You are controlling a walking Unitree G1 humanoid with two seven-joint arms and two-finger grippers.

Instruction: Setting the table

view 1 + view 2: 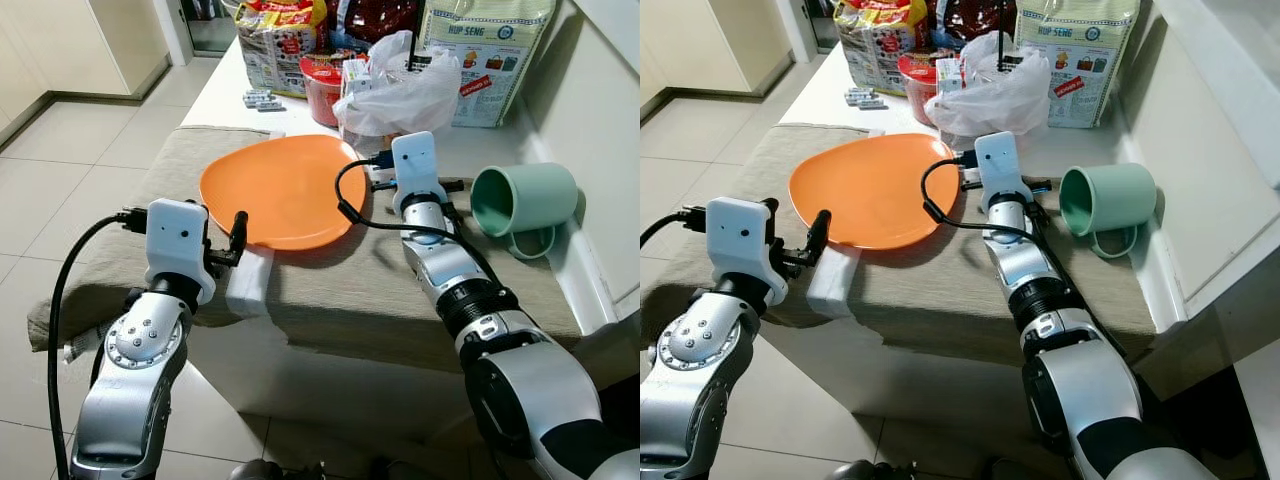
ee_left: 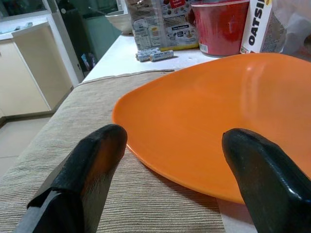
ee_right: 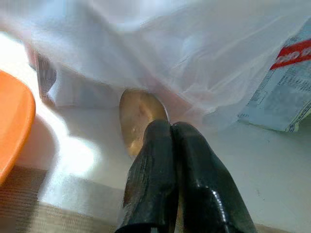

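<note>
The left gripper (image 2: 170, 160) hovered at the near left edge of the table (image 1: 225, 90), its two black fingers (image 2: 97, 160) spread wide and empty, pointing at the rim of the orange plate (image 1: 275, 190). That plate lay flat on a beige cloth (image 1: 150, 170) spread over the table, its near edge just beyond the fingertips. Behind it, at the back of the table, stood snack packets (image 1: 280, 40) and a red tub (image 1: 322, 90), with a white plastic bag (image 1: 400, 95) slumped beside them. The right gripper (image 3: 170, 170) reached past the plate's right side to the foot of that bag, fingers pressed together, and what looked like a spoon (image 3: 141, 119) showed at their tips, though I could not tell whether they pinched it or merely touched it. Farther right a green mug (image 1: 525, 200) lay tipped on its side near the wall, its mouth facing the arm.
</note>
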